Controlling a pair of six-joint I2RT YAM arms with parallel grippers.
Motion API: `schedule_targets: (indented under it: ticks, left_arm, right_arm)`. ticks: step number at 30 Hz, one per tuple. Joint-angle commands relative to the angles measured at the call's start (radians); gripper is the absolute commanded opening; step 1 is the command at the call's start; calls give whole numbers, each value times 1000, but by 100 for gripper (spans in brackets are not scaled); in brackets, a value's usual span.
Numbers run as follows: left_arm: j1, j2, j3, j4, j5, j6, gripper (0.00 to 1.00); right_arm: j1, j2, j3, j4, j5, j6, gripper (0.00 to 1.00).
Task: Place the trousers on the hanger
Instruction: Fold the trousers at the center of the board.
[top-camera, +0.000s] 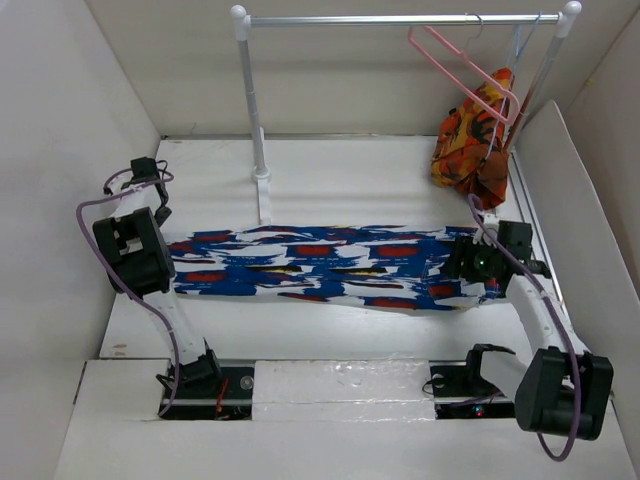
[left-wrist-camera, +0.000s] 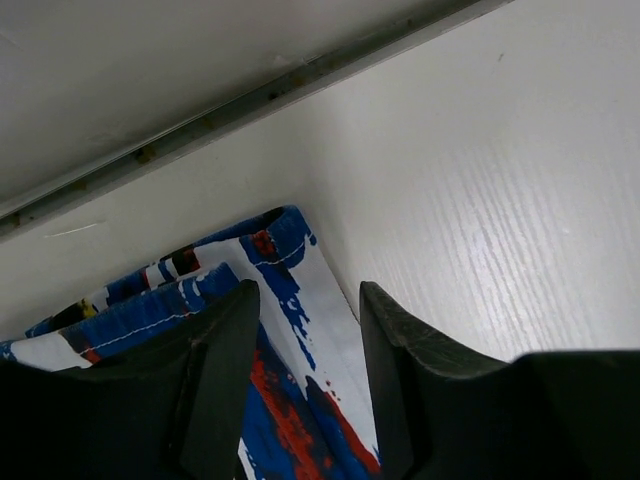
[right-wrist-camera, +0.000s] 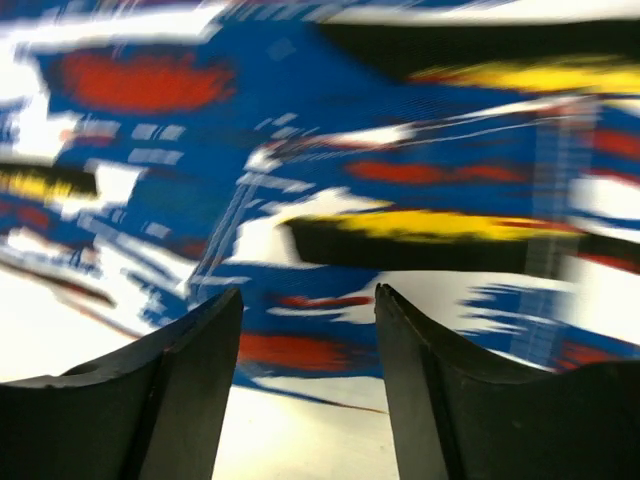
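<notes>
Right wrist cam is smeared by blur. Past the right gripper (right-wrist-camera: 308, 300) I only get blue, red, yellow and white streaks. Its two fingers stand apart, nothing between them.

Top view: the right wrist covers the 3 o'clock end of the long bright-blue fabric trousers (top-camera: 320, 265) with white, red and yellow splotches. The left arm covers the 9 o'clock end.

On the left gripper (left-wrist-camera: 307, 300) I see the fingers parted, with a hemmed trouser corner lying below the gap, not pinched.

The trousers lie flat, running 9 to 3 across the white table (top-camera: 350, 170).

The thin pink triangular hanger (top-camera: 470, 60) hangs on the metal rail (top-camera: 400, 18) at 1 o'clock. Its lower end is in front of an orange-red patterned garment (top-camera: 475, 135).
</notes>
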Motion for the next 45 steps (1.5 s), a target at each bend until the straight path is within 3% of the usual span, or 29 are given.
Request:
schedule_targets:
  ticks: [1, 6, 9, 17, 22, 23, 24, 26, 27, 28, 31, 32, 40, 45]
  left_arm:
    - [10, 21, 40, -38, -21, 0, 41]
    - [10, 61, 74, -56, -41, 23, 43]
    - [10, 75, 85, -62, -35, 39, 46]
    - [10, 84, 60, -38, -26, 52, 39]
    - [10, 101, 57, -33, -9, 46, 20]
    - [10, 102, 56, -33, -5, 48, 15]
    - [10, 105, 54, -35, -6, 48, 3]
    - [10, 108, 54, -33, -9, 52, 0]
    - [10, 114, 53, -35, -12, 56, 0]
    - [10, 115, 53, -35, -12, 60, 0]
    - [10, 115, 51, -32, -24, 65, 0]
    - [10, 113, 48, -32, -32, 68, 0]
    - [10, 66, 71, 2, -54, 63, 0]
    - [10, 91, 115, -7, -51, 59, 0]
  right_arm:
    - [-103, 5, 84, 55, 39, 46, 62]
    - [-255, 103, 203, 127, 80, 103, 72]
    - [-296, 194, 299, 151, 212, 111, 77]
    - [-333, 588, 506, 101, 161, 34, 82]
    - [-333, 668, 469, 128, 122, 51, 78]
    - [-333, 671, 455, 137, 126, 63, 75]
    - [-333, 674, 428, 153, 135, 86, 73]
    - [-343, 671, 400, 187, 138, 108, 69]
    - [-343, 671, 386, 214, 140, 129, 49]
    - [-343, 670, 383, 214, 143, 129, 49]
    - [-353, 660, 375, 239, 154, 145, 5]
    - [-353, 654, 375, 251, 155, 149, 0]
    - [-399, 519, 360, 280, 259, 215, 0]
    - [-418, 542, 386, 245, 290, 206, 0]
